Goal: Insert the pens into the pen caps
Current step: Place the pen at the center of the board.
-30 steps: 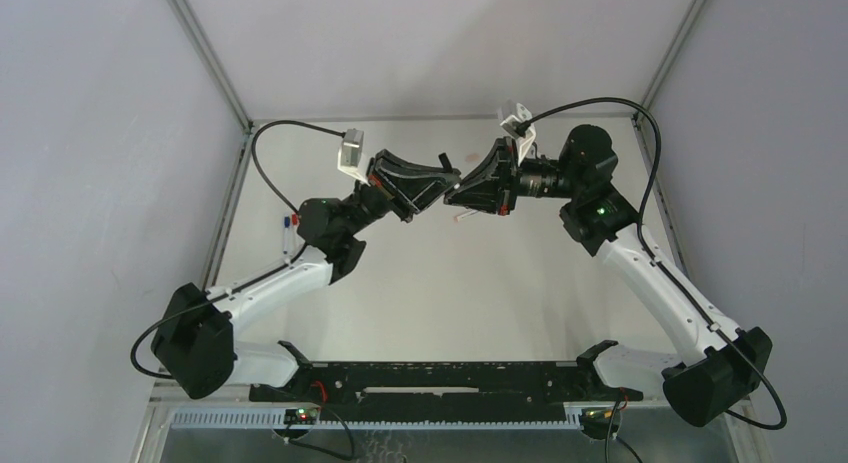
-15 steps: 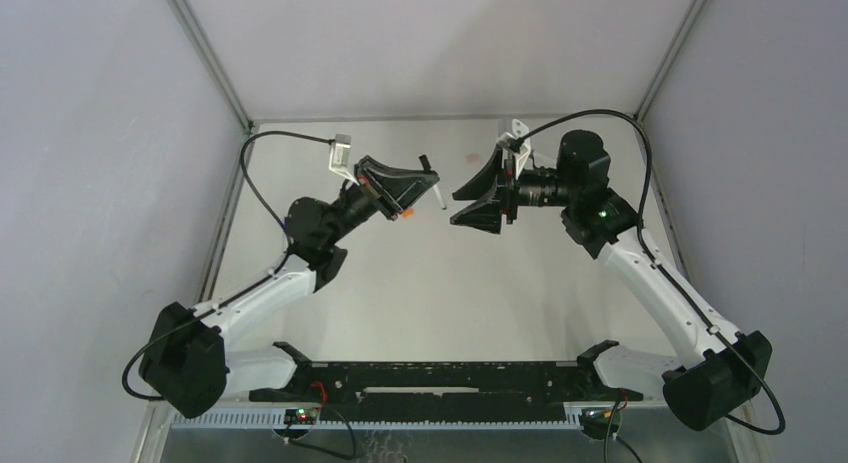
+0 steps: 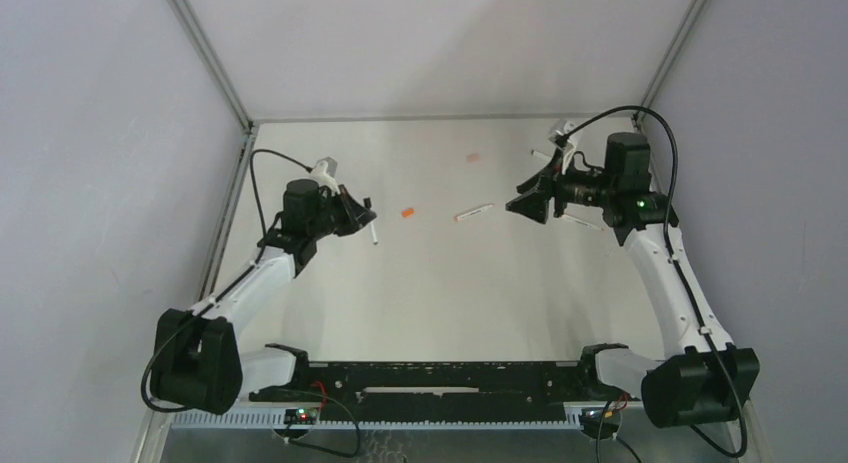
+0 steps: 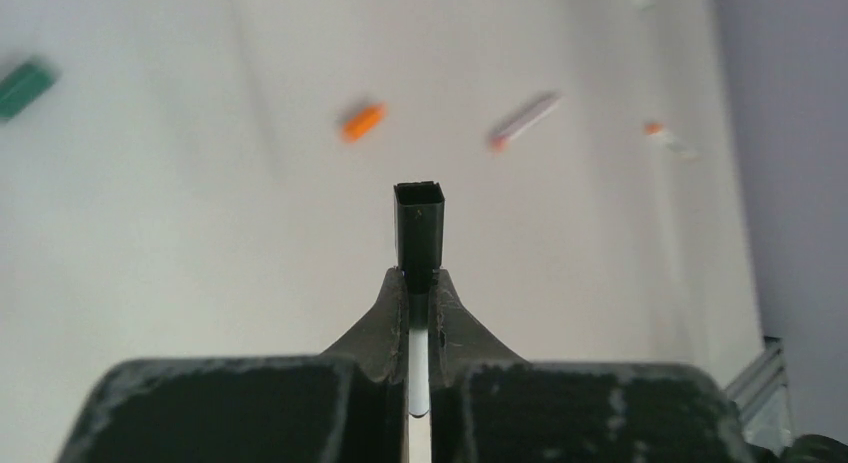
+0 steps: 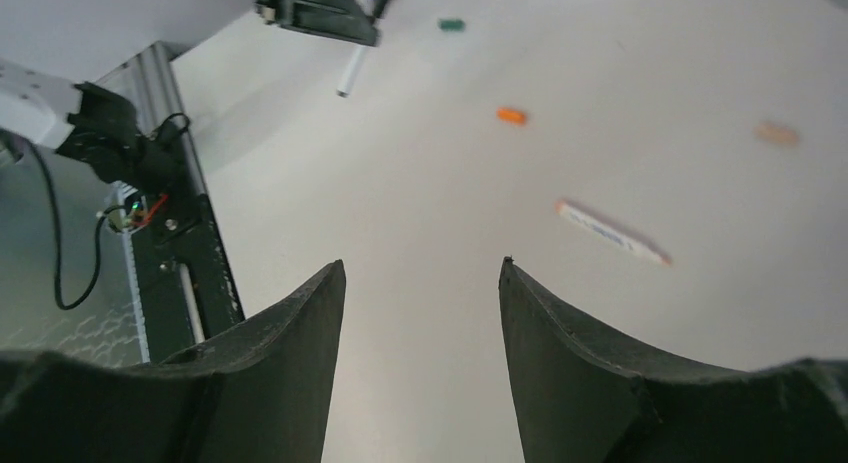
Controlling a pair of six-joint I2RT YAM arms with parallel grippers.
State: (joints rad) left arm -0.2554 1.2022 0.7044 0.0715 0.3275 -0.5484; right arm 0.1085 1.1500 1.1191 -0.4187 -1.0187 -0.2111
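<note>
Fingers (image 5: 300, 333) of the right gripper (image 5: 420, 268) are being held wide apart, nothing between them. A capped pen (image 4: 418, 218) is being gripped by the closed left gripper (image 4: 418, 275). A loose pen (image 3: 474, 213) is lying on the table (image 3: 450, 293) between the grippers, nearer the right one. Its long axis is running nearly along the line joining those fingers, so a wrist roll is probably being called for. An orange cap (image 3: 408, 213) is lying beyond it, leftward.

The pale table (image 3: 440, 283) carries an orange cap (image 3: 407, 213). Just right of that cap lies a white pen (image 3: 473, 213), farther back to its right a pinkish cap (image 3: 473, 157), and to its left a green cap (image 5: 451, 24).
</note>
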